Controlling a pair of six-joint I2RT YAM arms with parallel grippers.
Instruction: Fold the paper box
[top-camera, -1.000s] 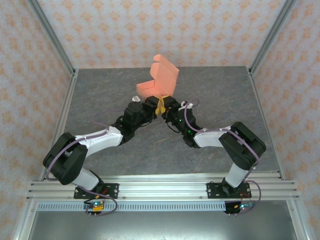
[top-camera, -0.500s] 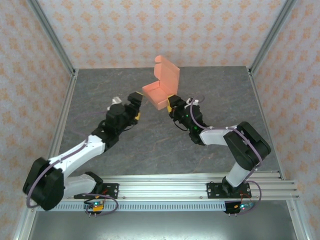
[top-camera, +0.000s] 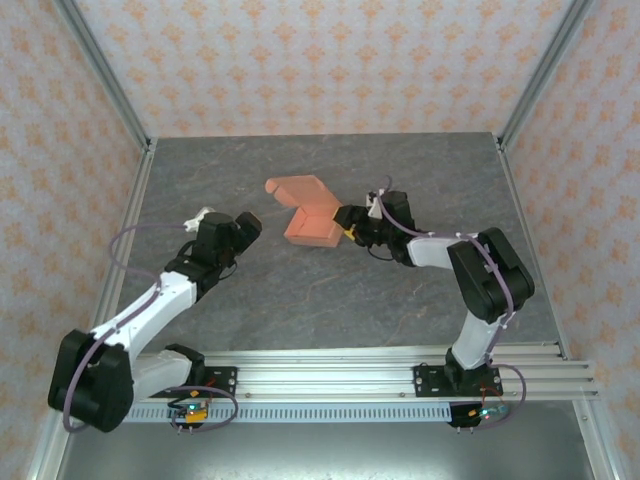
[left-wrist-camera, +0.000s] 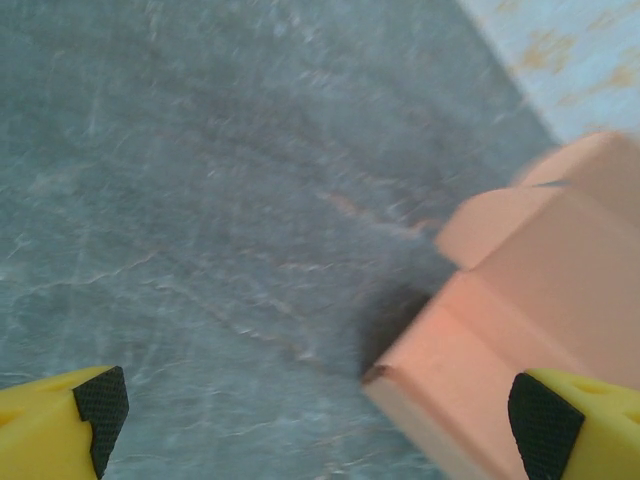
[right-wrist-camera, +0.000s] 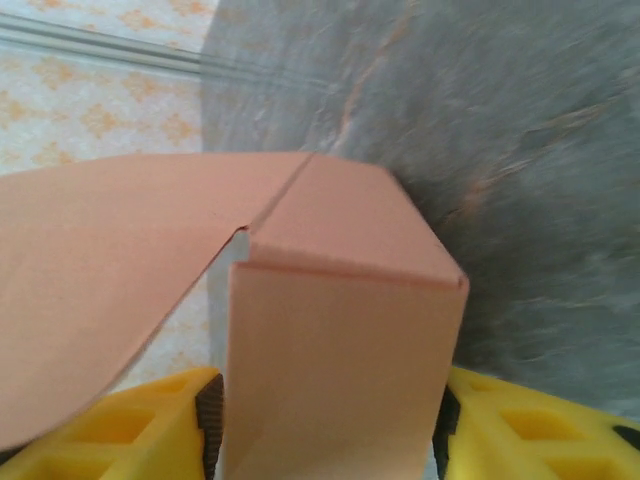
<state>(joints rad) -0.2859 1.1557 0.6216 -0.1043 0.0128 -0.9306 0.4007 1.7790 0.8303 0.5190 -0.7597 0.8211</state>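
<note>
**A:** Where is the paper box (top-camera: 312, 226)?

**B:** On the grey table (top-camera: 420, 290), a little toward 12 o'clock from its middle. Its lid flap (top-camera: 297, 187) is open, on the box's 11 o'clock side.

**A:** And the left gripper (top-camera: 247, 222)?

**B:** At the box's 9 o'clock, clear of it. Its jaws are spread wide, with bare table between them. In the left wrist view the box's near corner is at about 4 o'clock, just beside one yellow fingertip.

**A:** The right gripper (top-camera: 348, 222)?

**B:** At the box's 3 o'clock, right against that end. From the right wrist, one narrow end of the box fills the gap, with a yellow finger (right-wrist-camera: 510, 420) close on either side. I cannot tell whether they pinch it or merely flank it.
</note>
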